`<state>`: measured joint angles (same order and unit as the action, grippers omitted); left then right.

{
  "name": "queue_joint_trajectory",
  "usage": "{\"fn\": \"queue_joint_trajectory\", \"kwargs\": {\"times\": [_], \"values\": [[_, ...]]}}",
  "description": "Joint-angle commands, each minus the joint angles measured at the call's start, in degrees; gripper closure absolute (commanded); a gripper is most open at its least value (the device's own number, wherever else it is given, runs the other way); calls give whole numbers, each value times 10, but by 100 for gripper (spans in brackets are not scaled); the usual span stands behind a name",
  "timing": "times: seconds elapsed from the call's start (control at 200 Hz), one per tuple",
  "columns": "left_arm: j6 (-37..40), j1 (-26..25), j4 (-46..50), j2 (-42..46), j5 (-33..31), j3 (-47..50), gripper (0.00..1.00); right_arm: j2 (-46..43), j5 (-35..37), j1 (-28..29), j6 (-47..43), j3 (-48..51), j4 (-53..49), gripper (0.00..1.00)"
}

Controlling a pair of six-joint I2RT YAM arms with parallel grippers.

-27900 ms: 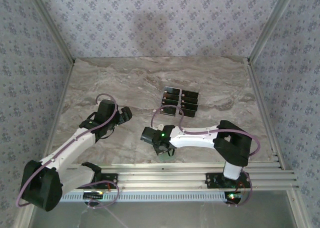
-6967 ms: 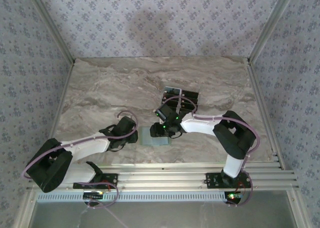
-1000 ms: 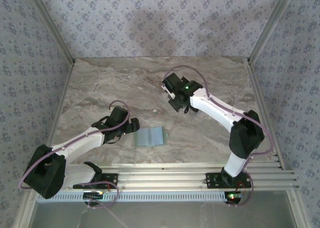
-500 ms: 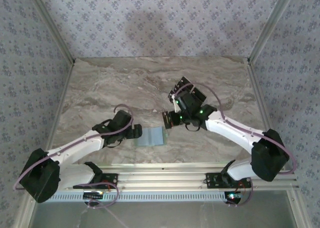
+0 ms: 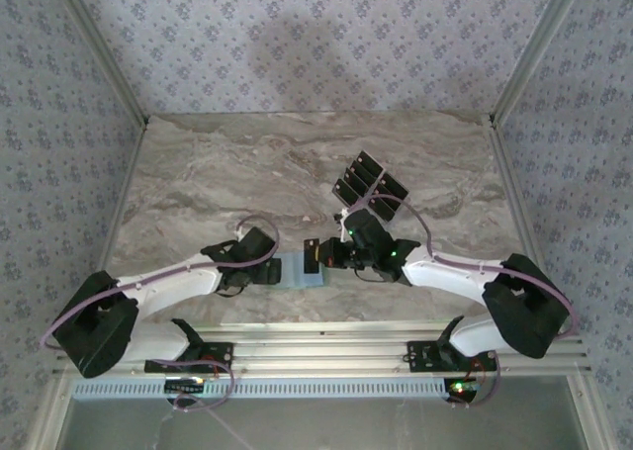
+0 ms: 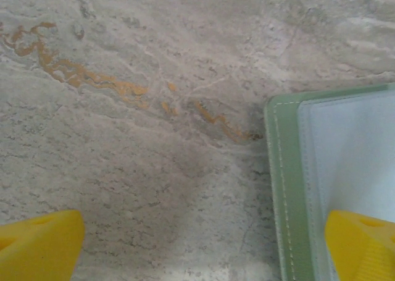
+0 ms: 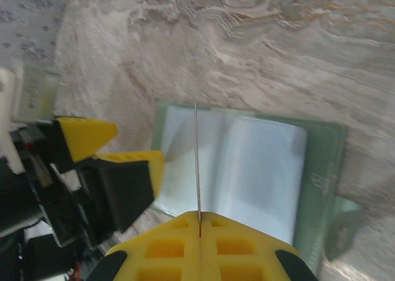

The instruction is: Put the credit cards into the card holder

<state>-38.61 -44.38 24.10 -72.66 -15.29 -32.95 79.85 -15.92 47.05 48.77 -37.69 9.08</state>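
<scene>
Right gripper (image 7: 199, 225): one credit card (image 5: 313, 256) is being pinched on edge between shut yellow fingers.
Left gripper (image 6: 197, 247): the jaws are being held fully apart with nothing gripped. One fingertip is being held over the pale lining, the other over the bare marble table (image 5: 218, 173).
Card holder (image 7: 259, 163): it is being kept open and flat, lining up, between the two grippers, near the front edge.
Key relation: the held card is being carried directly above the lining, roughly parallel to the centre fold. The right arm is judged the one to lower it.
Remaining credit cards (image 5: 371, 185): these are being left close together in two columns, farther back.
Hard to make out: pocket slots are not being resolved. Whether the card is touching the lining cannot be told.
</scene>
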Motion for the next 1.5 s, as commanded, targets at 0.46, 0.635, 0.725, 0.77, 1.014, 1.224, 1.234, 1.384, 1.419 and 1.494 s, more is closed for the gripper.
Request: {"fn": "queue_joint_trajectory", "kwargs": {"times": [0.46, 0.635, 0.725, 0.77, 1.014, 1.224, 1.234, 1.384, 1.419, 1.494], "values": [[-37, -10, 25, -31, -45, 6, 0, 75, -46, 7, 37, 37, 156, 100], [-42, -10, 29, -32, -49, 6, 1, 92, -55, 3, 37, 51, 192, 100], [-47, -11, 33, -30, -53, 6, 1, 99, -58, 3, 37, 54, 201, 100], [-49, -11, 35, -29, -55, 6, 1, 104, -60, 2, 38, 56, 206, 100], [-58, -11, 54, -15, -70, 1, 2, 136, -70, -1, 53, 61, 245, 100], [-63, -11, 61, -12, -77, 1, 1, 162, -77, -3, 61, 61, 265, 100], [-62, -11, 61, -12, -77, 0, 2, 164, -77, -3, 62, 61, 266, 100], [-65, -11, 66, -11, -82, 1, 1, 176, -82, -4, 66, 64, 275, 100], [-65, -11, 67, -10, -83, 0, 2, 178, -83, -5, 67, 64, 275, 100], [-63, -11, 70, -4, -87, -3, 1, 182, -83, -6, 68, 67, 276, 100]]}}
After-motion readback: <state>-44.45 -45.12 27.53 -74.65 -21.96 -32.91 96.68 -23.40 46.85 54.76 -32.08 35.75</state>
